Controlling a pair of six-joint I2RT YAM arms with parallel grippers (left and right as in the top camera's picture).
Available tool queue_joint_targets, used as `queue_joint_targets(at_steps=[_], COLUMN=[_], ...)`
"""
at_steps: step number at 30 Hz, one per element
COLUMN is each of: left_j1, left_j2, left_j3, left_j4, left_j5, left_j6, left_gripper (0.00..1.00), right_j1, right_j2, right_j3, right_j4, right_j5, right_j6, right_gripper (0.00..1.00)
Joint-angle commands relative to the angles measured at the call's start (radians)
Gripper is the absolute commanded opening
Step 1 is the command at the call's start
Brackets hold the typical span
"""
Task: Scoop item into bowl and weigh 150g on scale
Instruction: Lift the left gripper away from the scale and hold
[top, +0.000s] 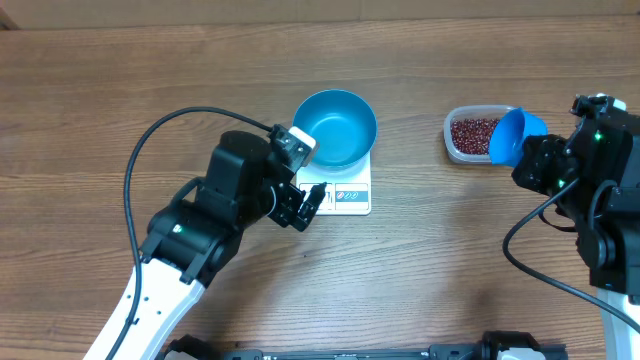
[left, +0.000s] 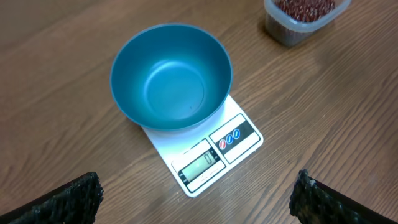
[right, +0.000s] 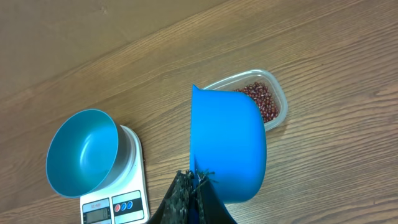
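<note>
Cat. entry: bean-weighing setup on wood table (top: 420, 280).

L gripper (top: 308, 203) at scale's 7 o'clock, fingers (left: 68, 199) spread wide, nothing between them. White scale (top: 345, 192) near table ctr, display strip facing 6 o'clock. Blue bowl (top: 335, 128) sits on scale, overhanging its 12 o'clock edge. R gripper (right: 196, 186) at table's 3 o'clock, fingers pinching handle of blue scoop (top: 515, 137). Scoop tipped on edge, over 3 o'clock rim of clear tub (top: 450, 140). Beans (top: 472, 130) lie in tub, at bowl's 3 o'clock, apart from scale.
</note>
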Motion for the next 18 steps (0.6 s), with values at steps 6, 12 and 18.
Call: queue_joint_targets(at_steps=[6,12,18], left_j1=[0.004,0.004,0.004], left_j2=[0.091,0.18,0.228], left_j3=[-0.002,-0.002,-0.002], left_j4=[0.002,0.009,0.055], left_j5=[0.014,0.007,0.007], left_j6=[-0.014,-0.014,-0.014], left_gripper=[1.0,1.0,1.0], right_j1=[-0.003,-0.003,-0.003], right_j2=[0.002,0.008,0.008], right_j3=[0.026,0.026,0.026], right_j4=[0.005,-0.002,-0.002], right_j5=[0.002,0.002,0.002], right_j6=[-0.001,-0.001,-0.001], right_gripper=[0.04,0.04,0.04])
